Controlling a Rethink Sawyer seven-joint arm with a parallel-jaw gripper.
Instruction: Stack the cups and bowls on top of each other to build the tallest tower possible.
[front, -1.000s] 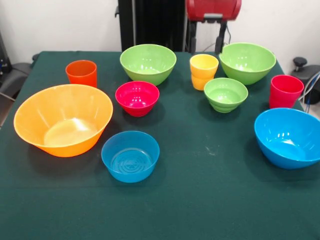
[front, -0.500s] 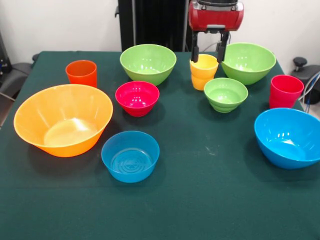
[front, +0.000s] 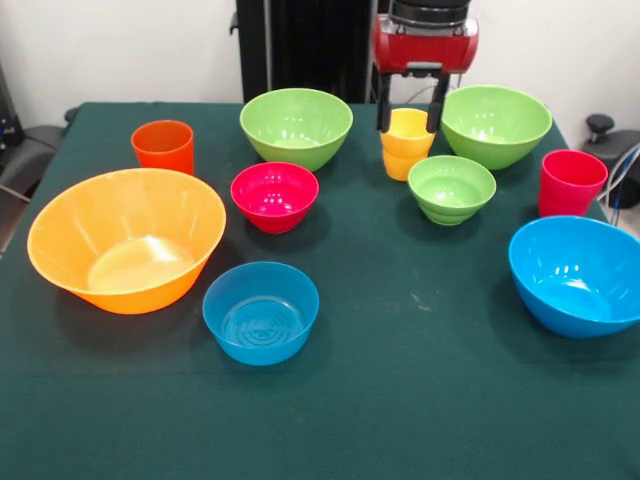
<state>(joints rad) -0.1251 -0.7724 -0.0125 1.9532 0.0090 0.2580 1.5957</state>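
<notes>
My gripper (front: 408, 128) hangs open at the back of the table, with one finger on each side of the yellow cups (front: 407, 152). The orange cup (front: 162, 146) stands far left and the red cup (front: 572, 183) far right. Two big green bowls (front: 296, 127) (front: 495, 125) flank the yellow cups. The small red bowl (front: 274, 196) and small green bowl (front: 451, 189) sit in front of them. The wide orange bowl (front: 125, 238), small blue bowl (front: 261, 312) and big blue bowl (front: 577, 275) lie nearer. The two yellow cups are stacked in a small tower.
A dark green cloth (front: 420, 400) covers the table. The big green bowl on the right sits close beside the gripper's finger on that side. A black chair part (front: 600, 125) shows past the right edge.
The gripper has come down from the top edge and shifted slightly left. Its open fingers now straddle the yellow cups. No cup or bowl has moved.
</notes>
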